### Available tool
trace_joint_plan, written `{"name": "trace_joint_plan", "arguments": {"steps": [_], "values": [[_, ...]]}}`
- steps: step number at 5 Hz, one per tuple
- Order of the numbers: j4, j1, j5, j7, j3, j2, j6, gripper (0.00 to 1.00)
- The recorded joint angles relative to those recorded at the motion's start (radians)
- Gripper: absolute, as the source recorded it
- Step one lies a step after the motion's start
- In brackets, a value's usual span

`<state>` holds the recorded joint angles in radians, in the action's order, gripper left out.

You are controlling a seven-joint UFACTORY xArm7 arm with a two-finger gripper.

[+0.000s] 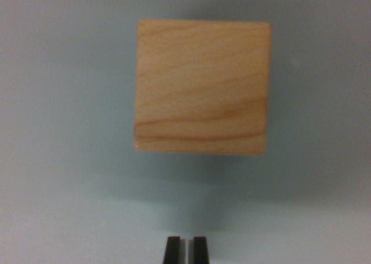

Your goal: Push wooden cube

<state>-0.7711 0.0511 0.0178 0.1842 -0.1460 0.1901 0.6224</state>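
A: What is shown in the wrist view?

B: A wooden cube (202, 87) is seen in the upper centre of the frame, resting on a pale grey-blue counter (58, 160). One broad face is presented to the camera, with grain lines running across it from side to side and a darker streak near its lower edge. A soft shadow is cast on the counter below the cube.

A: And the tool?

B: The tool (185, 249) is found at the bottom centre of the frame, where only the tips of two dark fingers (172, 250) are visible. They are held close together, with just a narrow pale slit left between them, and nothing is clamped there.

A: Is the cube touched?

B: No contact is seen. The cube is set well apart from the tips, with a bare band of counter between them.
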Motion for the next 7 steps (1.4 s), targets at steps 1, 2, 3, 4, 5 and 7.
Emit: {"name": "trace_joint_plan", "arguments": {"steps": [1,2,3,4,5,7], "values": [[0.0,0.0,0.0,0.0,0.0,0.0,0.0,1.0],[-0.009,-0.0001,0.0008,0.0,0.0,0.006,0.003,1.0],[-0.009,-0.0001,0.0008,0.0,0.0,0.006,0.003,1.0],[-0.028,-0.0003,0.0024,-0.001,0.002,0.018,0.01,1.0],[-0.028,-0.0003,0.0024,-0.001,0.002,0.018,0.01,1.0],[-0.056,-0.0005,0.0047,-0.002,0.003,0.036,0.02,1.0]]}}
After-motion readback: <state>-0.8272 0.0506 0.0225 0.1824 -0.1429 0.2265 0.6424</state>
